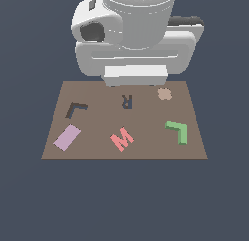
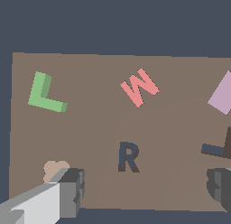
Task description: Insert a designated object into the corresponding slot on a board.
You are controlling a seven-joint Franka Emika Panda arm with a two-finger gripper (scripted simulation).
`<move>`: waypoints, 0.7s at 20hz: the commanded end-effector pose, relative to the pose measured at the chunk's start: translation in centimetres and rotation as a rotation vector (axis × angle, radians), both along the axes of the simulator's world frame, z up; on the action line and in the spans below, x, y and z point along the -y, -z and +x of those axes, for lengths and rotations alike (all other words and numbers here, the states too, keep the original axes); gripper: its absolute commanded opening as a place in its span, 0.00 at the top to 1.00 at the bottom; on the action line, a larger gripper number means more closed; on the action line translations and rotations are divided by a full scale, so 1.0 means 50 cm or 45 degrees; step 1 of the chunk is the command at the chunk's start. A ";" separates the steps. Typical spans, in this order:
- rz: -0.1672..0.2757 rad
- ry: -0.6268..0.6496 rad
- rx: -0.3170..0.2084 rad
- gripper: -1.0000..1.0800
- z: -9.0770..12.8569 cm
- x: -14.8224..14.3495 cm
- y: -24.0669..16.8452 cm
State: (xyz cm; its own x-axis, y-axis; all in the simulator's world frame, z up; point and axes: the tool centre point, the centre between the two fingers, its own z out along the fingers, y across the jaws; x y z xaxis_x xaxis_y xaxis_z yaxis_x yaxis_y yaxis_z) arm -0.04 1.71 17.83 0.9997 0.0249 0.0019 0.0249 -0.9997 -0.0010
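Fingers (image 2: 144, 191) spread, above board (image 1: 97, 147); green L (image 1: 177, 131) well apart.

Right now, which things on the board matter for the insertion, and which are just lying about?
Job:
green L block
dark L slot
board
gripper, open above the board

Lying about:
pink M
lilac rectangle
dark R recess
tan blob

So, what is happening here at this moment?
A simulated robot arm hangs above a brown board, and its gripper is open and holds nothing. The green L block lies untouched on the board, toward the exterior view's right. Its dark L-shaped slot is empty, toward the left. A pink M, a lilac rectangle and a dark R recess are also there.
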 end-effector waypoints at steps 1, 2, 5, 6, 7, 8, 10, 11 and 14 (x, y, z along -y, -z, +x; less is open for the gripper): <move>0.000 0.000 0.000 0.04 0.000 0.000 0.000; 0.000 0.000 0.000 0.04 0.000 -0.001 0.000; 0.000 0.007 0.000 0.04 0.002 -0.007 0.006; 0.000 0.011 0.000 0.04 0.003 -0.010 0.009; 0.000 0.015 0.000 0.04 0.005 -0.015 0.013; 0.000 0.021 0.000 0.04 0.006 -0.020 0.017; 0.000 0.035 0.000 0.04 0.011 -0.033 0.028; 0.000 0.043 0.000 0.04 0.013 -0.041 0.035; 0.000 0.073 -0.001 0.04 0.024 -0.070 0.060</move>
